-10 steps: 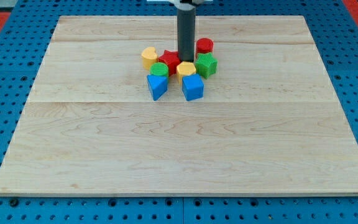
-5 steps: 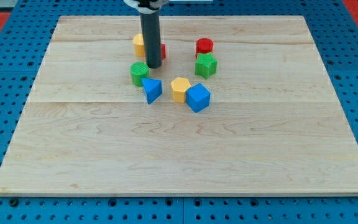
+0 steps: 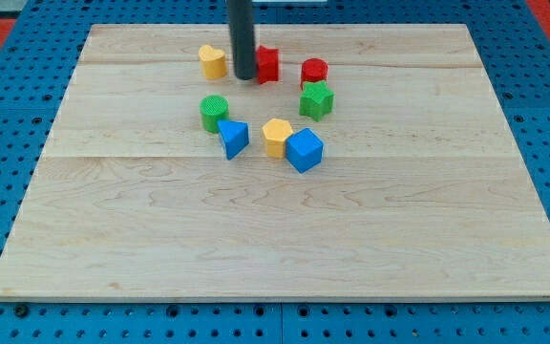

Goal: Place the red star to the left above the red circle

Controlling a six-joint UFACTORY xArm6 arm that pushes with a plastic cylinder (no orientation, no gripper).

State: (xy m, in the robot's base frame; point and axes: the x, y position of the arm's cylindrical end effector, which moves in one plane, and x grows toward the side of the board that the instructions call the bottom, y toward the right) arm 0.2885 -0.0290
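The red star (image 3: 268, 64) lies near the view's top, partly hidden behind my rod. The red circle (image 3: 314, 72) sits just to its right and slightly lower. My tip (image 3: 244, 76) rests on the board against the star's left side, between the star and a yellow block (image 3: 212, 61).
A green star (image 3: 316, 99) lies just below the red circle. A green circle (image 3: 214, 112), a blue triangle (image 3: 234, 138), a yellow hexagon (image 3: 277, 136) and a blue cube (image 3: 305, 150) form a loose row below. The wooden board (image 3: 275, 239) spreads towards the view's bottom.
My tip has swept left then up towards the view's top. The tight cluster broke apart; the red star and the yellow block were pushed upward, the star now left of the red circle.
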